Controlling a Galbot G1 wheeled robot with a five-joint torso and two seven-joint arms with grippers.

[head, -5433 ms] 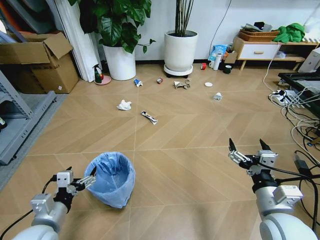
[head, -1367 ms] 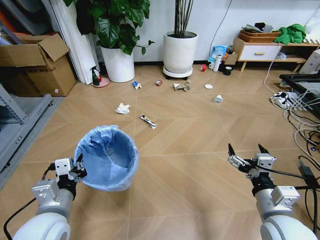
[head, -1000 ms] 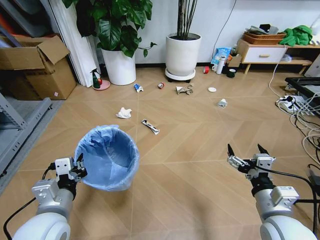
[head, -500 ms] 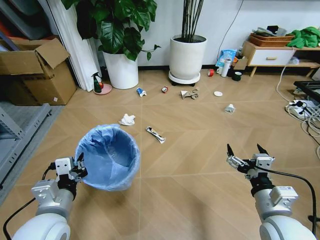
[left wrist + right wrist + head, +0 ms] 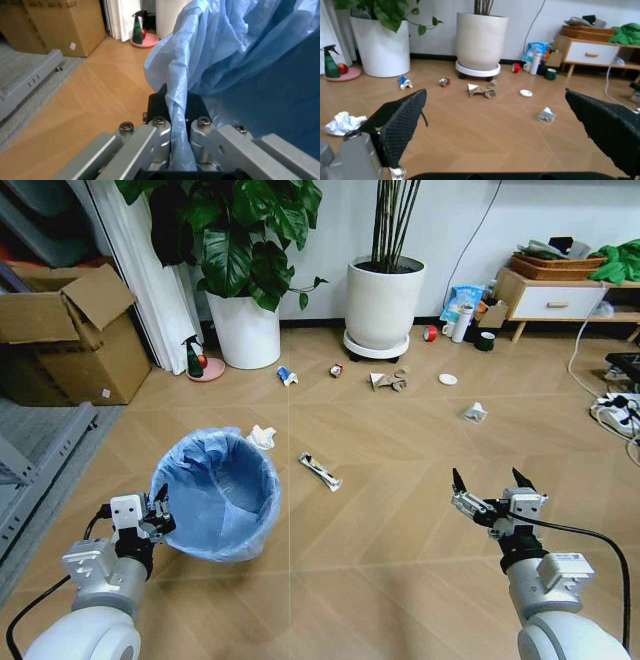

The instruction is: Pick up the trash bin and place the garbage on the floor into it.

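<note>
Bin's up, my left gripper (image 5: 157,516) clamped on the trash bin (image 5: 216,492) rim, right gripper (image 5: 491,493) wide open and empty; next, I reckon, reaching the crumpled paper (image 5: 262,437).

white planters (image 5: 384,306), cardboard box (image 5: 62,335), spray bottle (image 5: 194,357)

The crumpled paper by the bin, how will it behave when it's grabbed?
The crumpled paper looks loosely wadded, so it is probably light and should squash between the right end effector's open fingers. Its irregular folds suggest it won't roll, though a nudge may slide it across the smooth floor.
</note>
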